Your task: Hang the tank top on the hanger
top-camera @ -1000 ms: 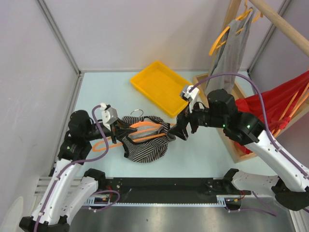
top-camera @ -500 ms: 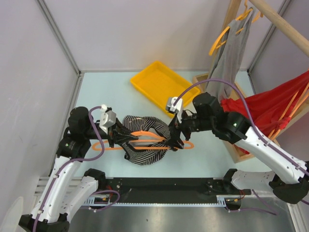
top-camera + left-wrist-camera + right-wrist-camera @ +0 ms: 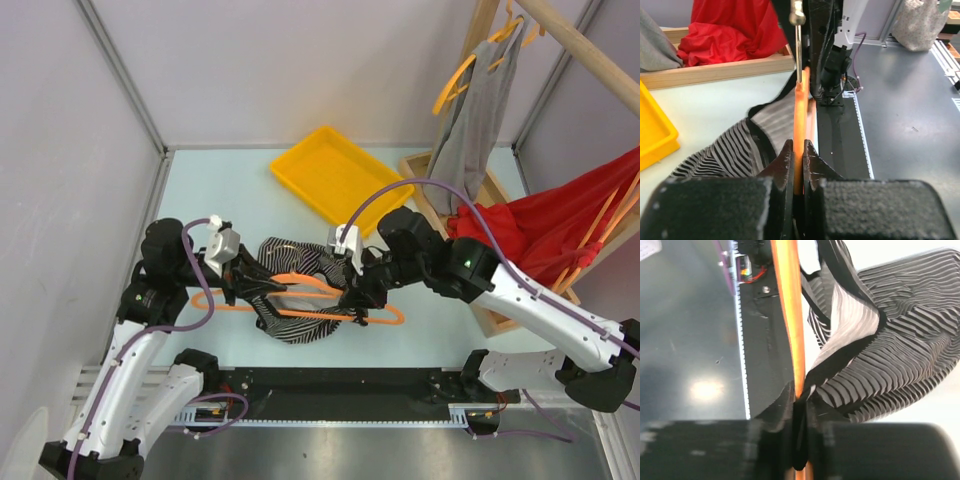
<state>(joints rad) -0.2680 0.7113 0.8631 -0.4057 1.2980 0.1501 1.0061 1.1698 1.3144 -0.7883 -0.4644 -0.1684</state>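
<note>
Gripping hanger [image 3: 381, 319] bar: left gripper [image 3: 797, 150], clamped tight. Right gripper [image 3: 799, 396] pinched onto tank top [image 3: 300, 326] strap. Both items lie just arm-side of yellow tray [image 3: 318, 176], tank top partly threaded on hanger.

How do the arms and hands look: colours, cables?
The left arm and right arm have white links and black joints. A purple cable loops along each. The left hand and right hand are black, with white camera blocks.

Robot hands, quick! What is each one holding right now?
Left hand: closed, holding the hanger.
Right hand: closed, pinching the hanger too, seemingly together with a strap of the tank top.
</note>
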